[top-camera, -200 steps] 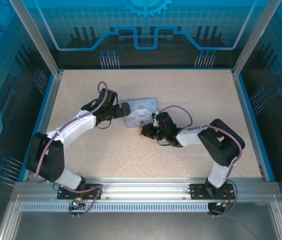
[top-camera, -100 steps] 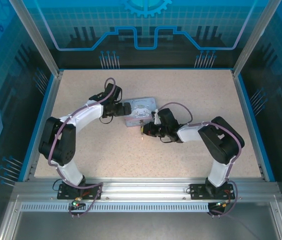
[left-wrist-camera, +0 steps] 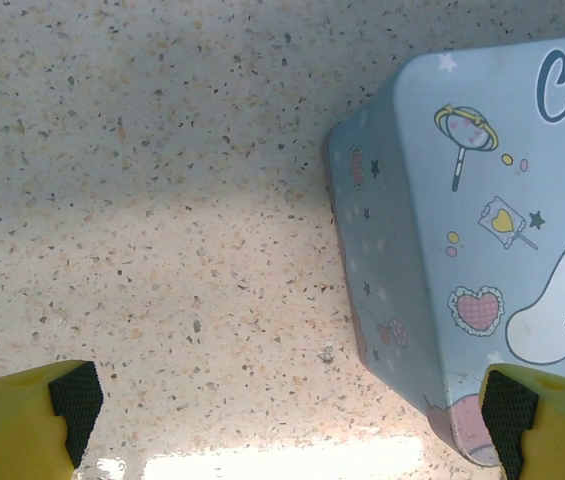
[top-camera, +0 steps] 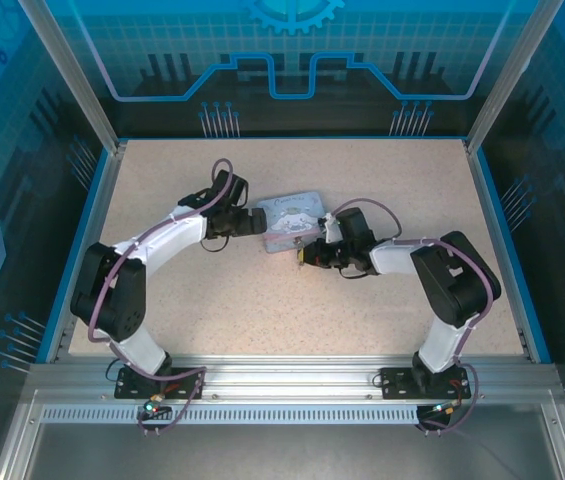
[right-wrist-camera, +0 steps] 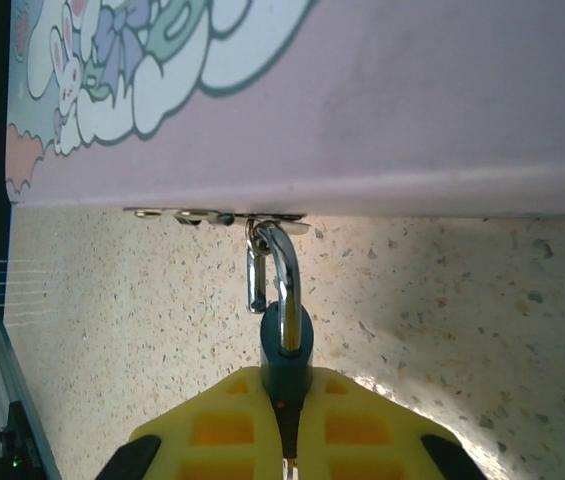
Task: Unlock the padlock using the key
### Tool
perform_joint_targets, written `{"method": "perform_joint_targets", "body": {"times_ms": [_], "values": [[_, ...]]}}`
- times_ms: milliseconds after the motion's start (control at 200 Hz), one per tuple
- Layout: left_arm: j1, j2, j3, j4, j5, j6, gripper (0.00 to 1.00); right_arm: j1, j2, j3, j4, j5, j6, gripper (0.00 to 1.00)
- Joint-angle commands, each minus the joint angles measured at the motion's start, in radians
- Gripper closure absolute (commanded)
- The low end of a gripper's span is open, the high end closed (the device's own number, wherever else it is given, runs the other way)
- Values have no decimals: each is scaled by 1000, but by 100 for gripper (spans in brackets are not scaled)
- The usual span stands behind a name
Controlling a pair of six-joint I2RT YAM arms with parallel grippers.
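Lavender cartoon-printed rectangular tin [top-camera: 290, 220] lying closed; right pincer [right-wrist-camera: 284, 395] clamping small blue metal-shackled padlock [right-wrist-camera: 285, 345] hanging at its hasp [right-wrist-camera: 217, 214]; left pincer [left-wrist-camera: 292, 408] gaping wide at tin's corner.

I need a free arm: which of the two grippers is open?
The left gripper: its fingers stand wide apart at the cartoon-printed tin, while the right gripper has its fingers closed together at the blue padlock.

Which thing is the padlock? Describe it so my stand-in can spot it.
Start at the pale lavender cartoon tin mid-table. On its side facing the right arm a small metal hasp sticks out, and the padlock is hooked to it, pinched in the right gripper. It is tiny beside the tin: a dark blue-green body with a thin silver shackle.
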Motion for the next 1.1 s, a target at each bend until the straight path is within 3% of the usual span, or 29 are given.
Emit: {"method": "perform_joint_targets", "body": {"times_ms": [0,685,1095], "values": [[-3,7,38,-23,-33,10,1,-19,15,-50,-47,-67,67,100],[-57,177,101,0,-113,21,1,-4,82,-141,259,-69,292,100],[-74,189,17,22,-29,-52,1,75,183,-208,505,108,587,100]]}}
